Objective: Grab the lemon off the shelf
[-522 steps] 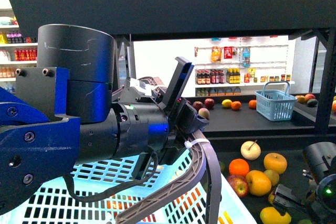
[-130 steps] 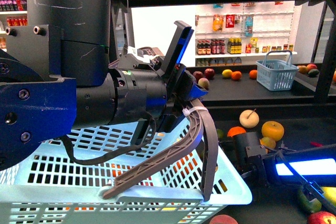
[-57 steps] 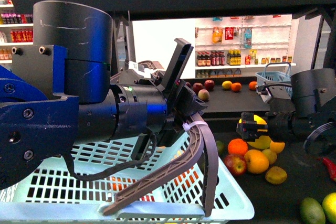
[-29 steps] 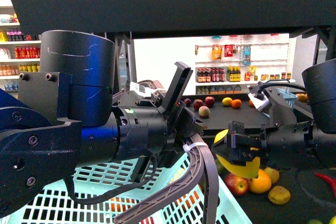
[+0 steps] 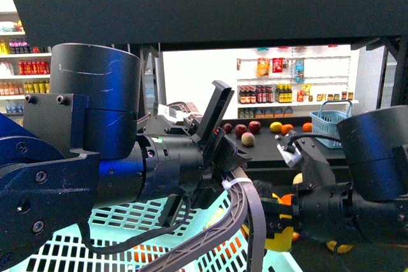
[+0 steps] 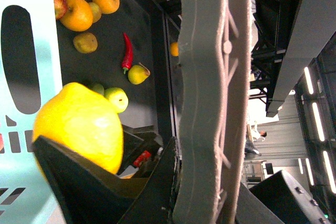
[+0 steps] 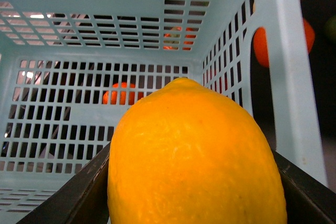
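Down and toward the basket point(image 5: 70, 250) goes the right gripper point(image 5: 275, 220), which half a second ago held its load higher, level with the grey basket handle point(image 5: 247, 211). Its dark jaws are closed snugly on the lemon point(image 7: 195, 157), one on each flank. In the front view only a yellow patch of the fruit shows, just beside the basket's near right corner.

The right wrist view looks past the lemon straight into the basket's slotted walls point(image 7: 105, 3), where an orange fruit point(image 7: 119, 96) lies at the far side, so the lemon appears to hang at or just over the basket's opening. The left wrist view shows the same lemon point(image 6: 79, 127) against the basket's pale edge.

The left gripper point(image 5: 224, 148) carries the basket by its handle, which is fastened to it with a white tie point(image 5: 233, 183); how far its jaws are closed I cannot tell.

The lemon is off the shelf point(image 5: 210, 14), whose tray beyond the basket holds only other fruit. The pick looks done, with only the release left.
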Motion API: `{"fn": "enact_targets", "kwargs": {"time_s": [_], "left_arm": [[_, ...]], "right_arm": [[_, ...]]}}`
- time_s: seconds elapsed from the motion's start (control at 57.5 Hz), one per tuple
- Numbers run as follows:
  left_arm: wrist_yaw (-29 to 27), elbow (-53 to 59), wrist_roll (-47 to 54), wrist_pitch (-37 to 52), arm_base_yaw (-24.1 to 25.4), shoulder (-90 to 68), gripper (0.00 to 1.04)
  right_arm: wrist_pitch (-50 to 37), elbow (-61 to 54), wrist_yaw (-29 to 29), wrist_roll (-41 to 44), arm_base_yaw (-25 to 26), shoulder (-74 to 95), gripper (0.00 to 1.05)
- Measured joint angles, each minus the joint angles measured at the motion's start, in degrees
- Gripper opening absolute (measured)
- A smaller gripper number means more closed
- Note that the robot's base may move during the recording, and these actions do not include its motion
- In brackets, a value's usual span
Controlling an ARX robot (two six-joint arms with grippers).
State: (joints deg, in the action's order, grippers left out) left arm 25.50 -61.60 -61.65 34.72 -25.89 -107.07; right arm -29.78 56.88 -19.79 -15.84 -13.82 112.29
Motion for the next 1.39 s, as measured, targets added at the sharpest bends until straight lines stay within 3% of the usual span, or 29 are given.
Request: {"fn": "enact_targets", "kwargs": {"time_s": [0.209,0.383,0.592,0.835,1.062,1.236,1.392], "left_arm": [[0.0,0.0,0.0,0.0,0.0,0.0,0.09],[0.0,0.0,0.0,0.0,0.0,0.0,0.09],[0.0,0.0,-0.2,0.0,0.0,0.0,0.09],[0.0,0.0,-0.1,0.0,0.0,0.0,0.09],[0.0,0.0,-0.2,0.0,0.0,0.0,0.09],[0.0,0.0,-0.1,0.0,0.0,0.0,0.09],[0.0,0.0,-0.1,0.0,0.0,0.0,0.09]], "right_arm": [[-0.3,0.2,0.1,-1.1,-1.5,1.0,0.72],[-1.4,0.5,-0.4,-1.3,-2.0,1.0,0.98],[-2.4,0.1,1.2,-1.1,-0.5,-0.6,0.97],[-5.3,-9.8,15.9,5.2,5.8,-18.1,0.97],[0.8,-25.2,28.7,12.0,8.2,-43.9,0.97],[12.0,-34.4,35.7,14.2,6.9,-63.5,0.97],[24.7,-39.2,44.6,14.2,0.7,-81.0,0.97]]}}
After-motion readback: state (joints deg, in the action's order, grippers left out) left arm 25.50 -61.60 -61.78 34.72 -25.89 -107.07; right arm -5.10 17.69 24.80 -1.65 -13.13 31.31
